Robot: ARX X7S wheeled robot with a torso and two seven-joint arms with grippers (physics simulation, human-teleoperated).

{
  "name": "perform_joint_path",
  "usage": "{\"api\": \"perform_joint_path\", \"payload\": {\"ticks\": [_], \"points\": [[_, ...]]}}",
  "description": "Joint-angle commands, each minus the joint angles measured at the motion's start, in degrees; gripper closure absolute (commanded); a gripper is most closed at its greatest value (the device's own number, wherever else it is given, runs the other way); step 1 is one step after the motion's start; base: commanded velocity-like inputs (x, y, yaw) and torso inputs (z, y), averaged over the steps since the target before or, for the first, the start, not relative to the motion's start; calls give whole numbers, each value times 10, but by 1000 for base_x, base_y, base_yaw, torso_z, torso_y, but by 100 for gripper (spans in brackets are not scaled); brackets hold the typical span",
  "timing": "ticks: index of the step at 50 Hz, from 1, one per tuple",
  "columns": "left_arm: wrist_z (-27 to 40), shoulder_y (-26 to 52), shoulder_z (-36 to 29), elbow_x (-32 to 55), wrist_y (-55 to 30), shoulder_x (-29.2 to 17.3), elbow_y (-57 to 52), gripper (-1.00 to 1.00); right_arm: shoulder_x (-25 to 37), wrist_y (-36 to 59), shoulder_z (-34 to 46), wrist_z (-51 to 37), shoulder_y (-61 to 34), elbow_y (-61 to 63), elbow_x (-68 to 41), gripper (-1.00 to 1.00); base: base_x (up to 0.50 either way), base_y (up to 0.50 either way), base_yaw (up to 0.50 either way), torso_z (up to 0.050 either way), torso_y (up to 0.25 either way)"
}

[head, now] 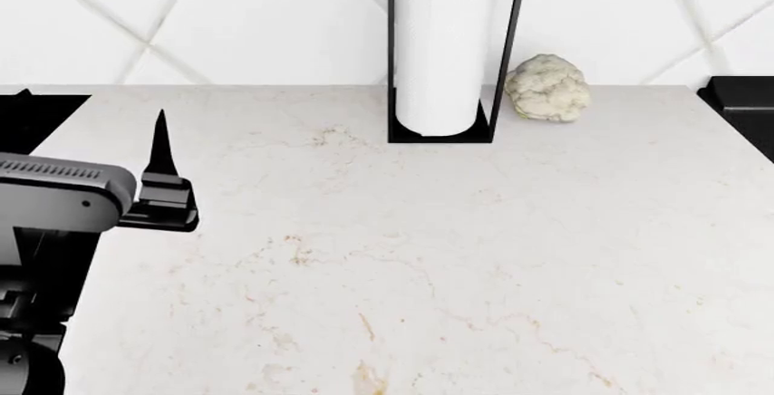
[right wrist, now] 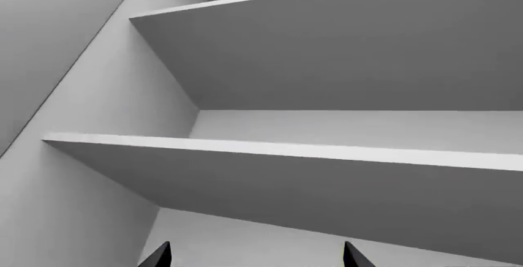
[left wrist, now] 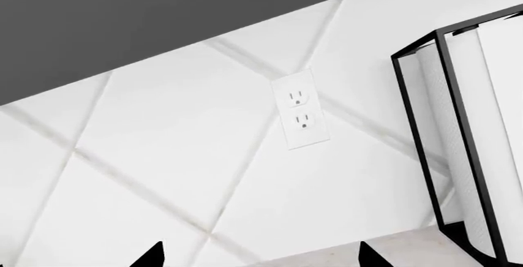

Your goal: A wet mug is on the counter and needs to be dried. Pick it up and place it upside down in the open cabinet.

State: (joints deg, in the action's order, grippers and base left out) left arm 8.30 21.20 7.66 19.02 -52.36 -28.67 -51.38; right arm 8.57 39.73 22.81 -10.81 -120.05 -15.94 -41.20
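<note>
The mug is not in view in any frame. The white stone-look counter (head: 459, 259) fills the head view. My left gripper (head: 159, 155) hangs over the counter's left part with its thin black fingers pointing toward the wall. In the left wrist view the left gripper (left wrist: 259, 256) is open and empty, facing the tiled wall. My right gripper (right wrist: 256, 257) is out of the head view. In the right wrist view it is open and empty, facing the grey shelves (right wrist: 286, 150) of the open cabinet.
A white paper-towel roll (head: 441, 42) in a black frame stands at the counter's back and also shows in the left wrist view (left wrist: 490, 138). A pale lumpy cauliflower-like object (head: 548, 88) lies beside it. A wall outlet (left wrist: 301, 109) faces the left gripper. Black surfaces sit at the left edge (head: 36, 110) and right edge (head: 740, 105).
</note>
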Motion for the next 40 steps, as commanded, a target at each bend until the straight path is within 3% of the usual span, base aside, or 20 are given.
{"api": "perform_joint_path", "payload": {"ticks": [1, 40], "points": [[2, 4, -2, 2, -2, -2, 1, -100, 2, 37, -12, -21, 14, 59, -38, -100, 0, 0, 0, 0, 0], [8, -5, -4, 4, 10, -8, 8, -100, 6, 138, -58, -121, 70, 232, -172, -100, 0, 0, 0, 0, 0]]}}
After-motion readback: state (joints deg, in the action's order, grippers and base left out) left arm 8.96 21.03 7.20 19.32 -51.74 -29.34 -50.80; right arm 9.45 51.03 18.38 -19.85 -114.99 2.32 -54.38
